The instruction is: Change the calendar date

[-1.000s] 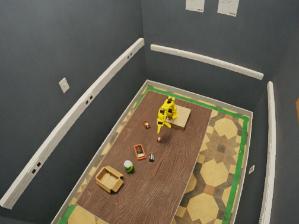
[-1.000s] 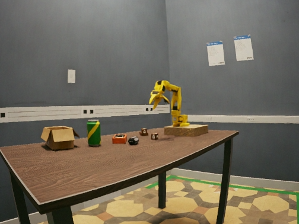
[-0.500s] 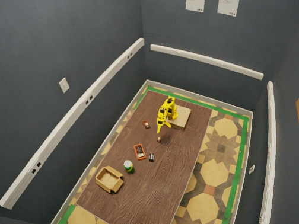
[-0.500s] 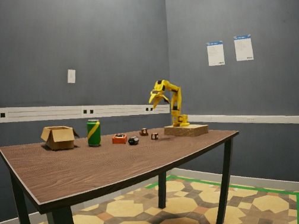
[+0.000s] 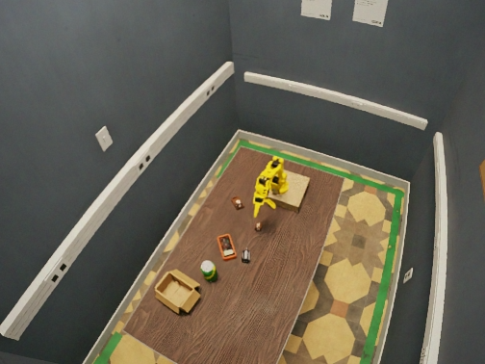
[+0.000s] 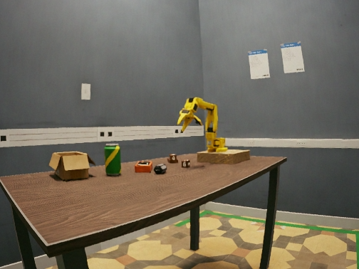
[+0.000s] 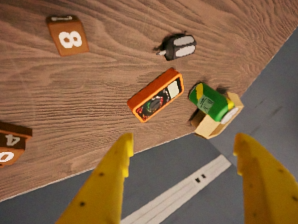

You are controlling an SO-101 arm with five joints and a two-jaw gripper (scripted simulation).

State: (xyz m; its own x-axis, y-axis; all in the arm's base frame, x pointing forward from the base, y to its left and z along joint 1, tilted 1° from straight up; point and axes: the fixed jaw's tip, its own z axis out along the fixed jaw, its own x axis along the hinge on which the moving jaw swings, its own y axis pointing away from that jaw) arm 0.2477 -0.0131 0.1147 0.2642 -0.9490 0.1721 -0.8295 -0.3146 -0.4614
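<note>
In the top view I see my yellow arm standing on a light wooden block (image 5: 299,189) (image 6: 224,156), right of the middle of the frame, and its gripper (image 5: 265,208) (image 6: 182,128) (image 7: 182,150) is above the brown table (image 5: 269,289) (image 6: 117,203) (image 7: 65,95). The two fingers are apart, with nothing between them; in the wrist view they come in from the lower left and the lower right of the frame. One cube (image 5: 258,226) (image 6: 185,164) (image 7: 68,36) lies on the table, separate from the tray; in the wrist view it is at the upper left and shows a white 8 on one face. The calendar tray (image 5: 235,205) (image 6: 172,161) (image 7: 19,129) is at the left edge of the wrist view, partly cut by the frame, and the other cube (image 5: 238,202) (image 6: 173,156) (image 7: 11,149) is in it, with a 4 and a 0 on the faces which I can see. I cannot tell if this cube sits fully flat. In the middle of the wrist view there is an orange case (image 5: 226,247) (image 6: 143,166) (image 7: 156,95), and near it a small black object (image 5: 245,255) (image 6: 160,169) (image 7: 179,47). A green can (image 5: 209,271) (image 6: 112,159) (image 7: 211,102) stands near an open cardboard box (image 5: 178,292) (image 6: 72,166) (image 7: 212,124), at the lower left of the top view.

your yellow SO-101's gripper (image 5: 265,211) (image 6: 191,127) (image 7: 183,150) now slightly farther left in the exterior frame, near its centre, its fingertips nudged a touch left in the top frame as well, only a small shift for you
</note>
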